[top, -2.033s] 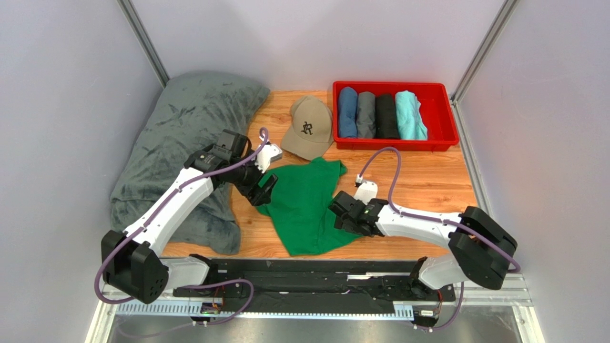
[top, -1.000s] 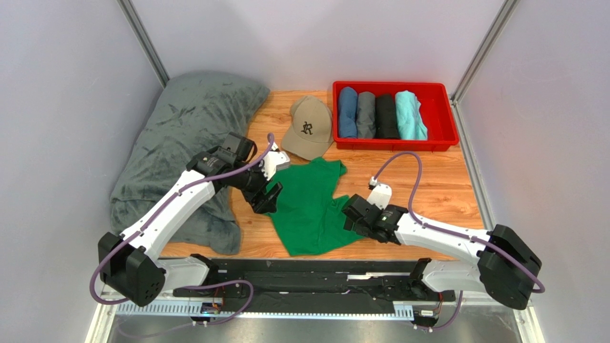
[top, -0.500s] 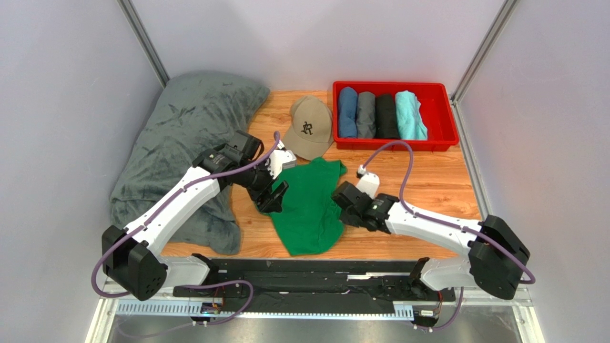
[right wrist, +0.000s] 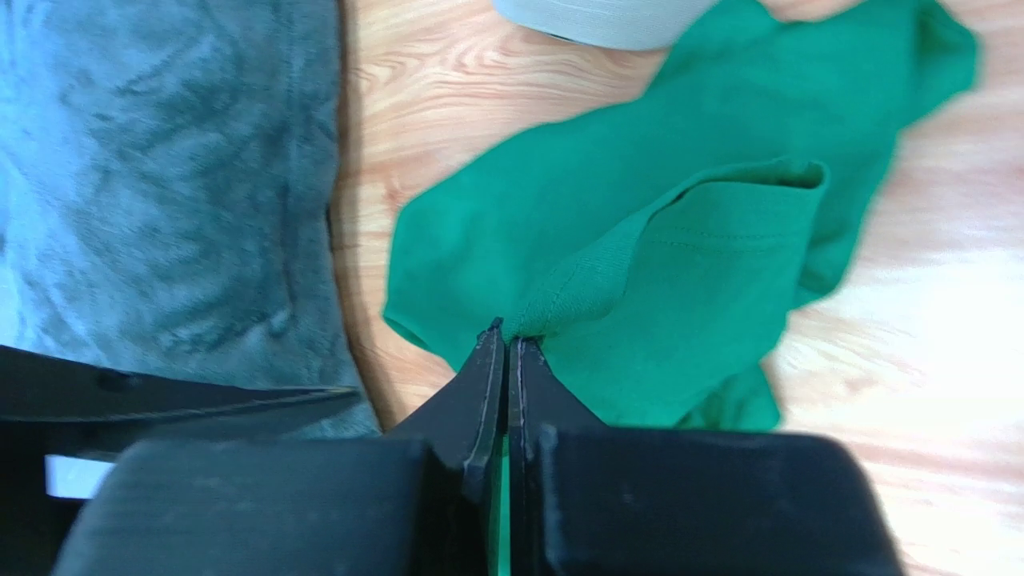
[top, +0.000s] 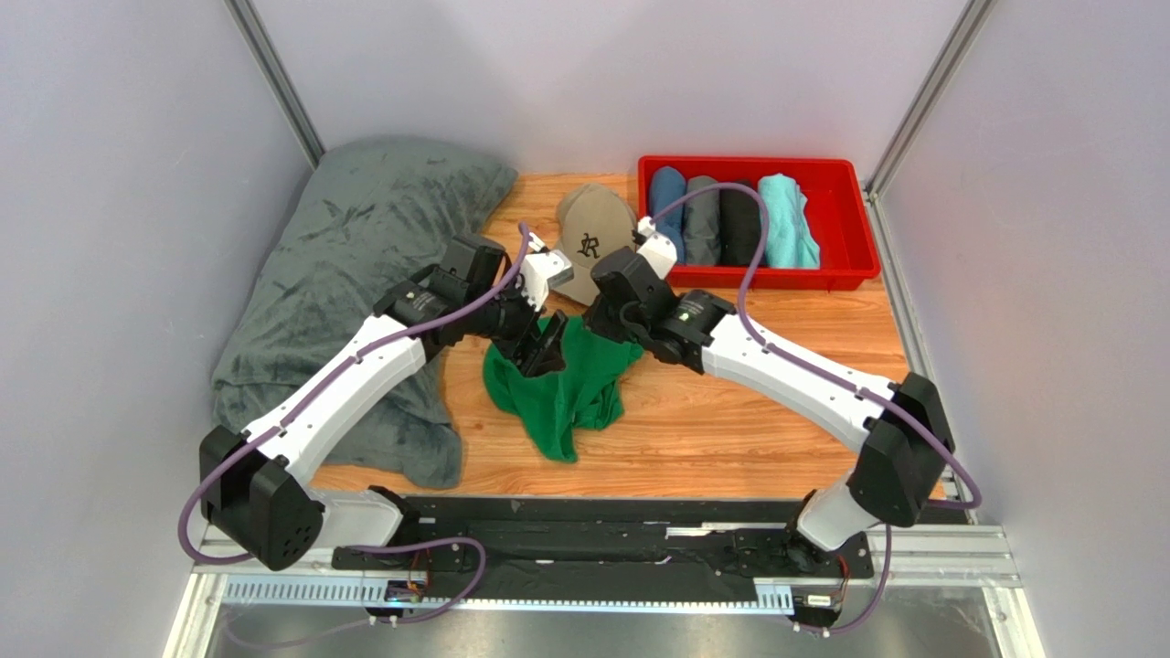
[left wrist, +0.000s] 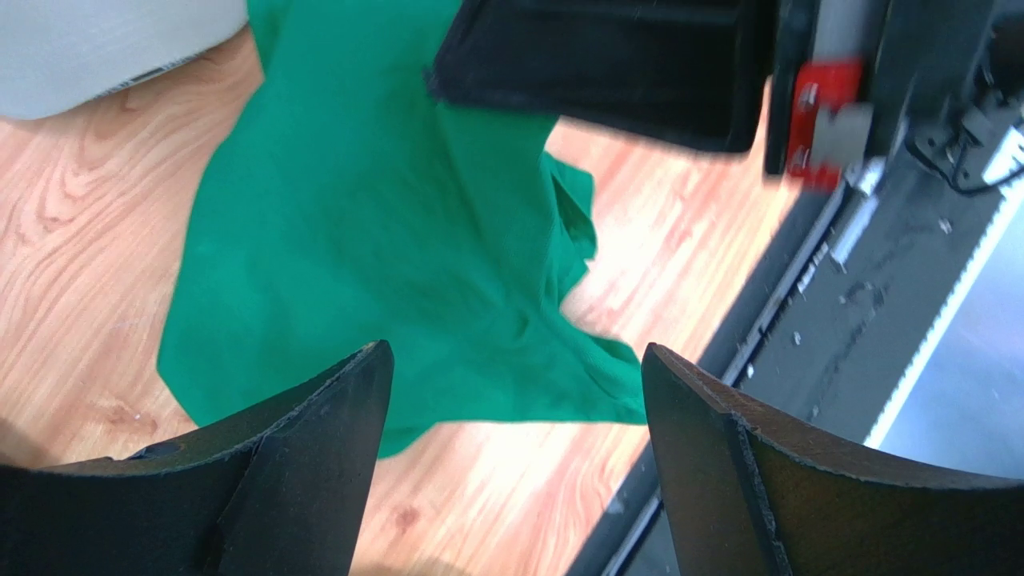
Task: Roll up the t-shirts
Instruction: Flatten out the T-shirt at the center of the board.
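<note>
**Your right end effector (right wrist: 502, 339) pinches the green t-shirt (top: 574, 391); your left end effector (left wrist: 511, 366) stands wide just beside it.**

At the left of the worktop (top: 783, 411) lies the dark-grey plush blanket (top: 337, 261). Just right of it, your left end effector hangs over the shirt's left part with its fingers spread wide and the cloth below the gap. The green t-shirt sits bunched at mid-worktop, between your two end effectors. Your right end effector meets it from the upper right, jaws closed on a raised fold of the fabric, just in front of the tan baseball cap (top: 593, 226). Farther right, well apart from the green shirt, the red tray (top: 854, 247) holds four rolled t-shirts (top: 728, 220) side by side.
</note>
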`<action>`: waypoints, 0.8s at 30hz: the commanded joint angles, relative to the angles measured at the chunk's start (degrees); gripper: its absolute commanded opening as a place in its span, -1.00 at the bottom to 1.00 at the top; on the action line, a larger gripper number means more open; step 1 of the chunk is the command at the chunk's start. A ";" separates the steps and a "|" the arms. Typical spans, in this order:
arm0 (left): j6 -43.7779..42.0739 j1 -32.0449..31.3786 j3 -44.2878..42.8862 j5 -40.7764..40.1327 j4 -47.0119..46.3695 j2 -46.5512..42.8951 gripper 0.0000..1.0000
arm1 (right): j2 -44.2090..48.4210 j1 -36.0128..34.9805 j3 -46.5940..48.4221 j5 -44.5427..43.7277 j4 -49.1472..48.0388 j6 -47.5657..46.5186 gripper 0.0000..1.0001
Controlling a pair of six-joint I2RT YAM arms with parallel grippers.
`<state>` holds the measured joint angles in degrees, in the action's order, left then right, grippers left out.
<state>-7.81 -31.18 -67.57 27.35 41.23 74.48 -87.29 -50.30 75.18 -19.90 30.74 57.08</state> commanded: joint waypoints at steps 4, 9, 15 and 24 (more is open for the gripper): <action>3.59 -0.64 3.50 -2.22 -8.10 -0.21 0.65 | -3.15 0.82 7.88 0.74 -0.86 -0.48 -1.00; 4.29 -0.90 4.55 -2.31 -8.19 0.23 0.64 | -4.03 1.87 9.81 0.65 -0.95 -0.30 -1.00; 5.61 -3.18 4.73 -5.11 -9.85 0.23 0.61 | -5.52 2.05 11.92 1.18 -1.03 0.05 -1.00; 9.05 -6.09 6.23 -17.33 -13.90 2.60 0.72 | -5.79 2.84 10.00 -0.14 -0.95 1.01 -1.00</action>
<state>-0.86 -36.73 -61.43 16.03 30.13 74.96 -93.51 -47.97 84.82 -19.00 31.38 57.19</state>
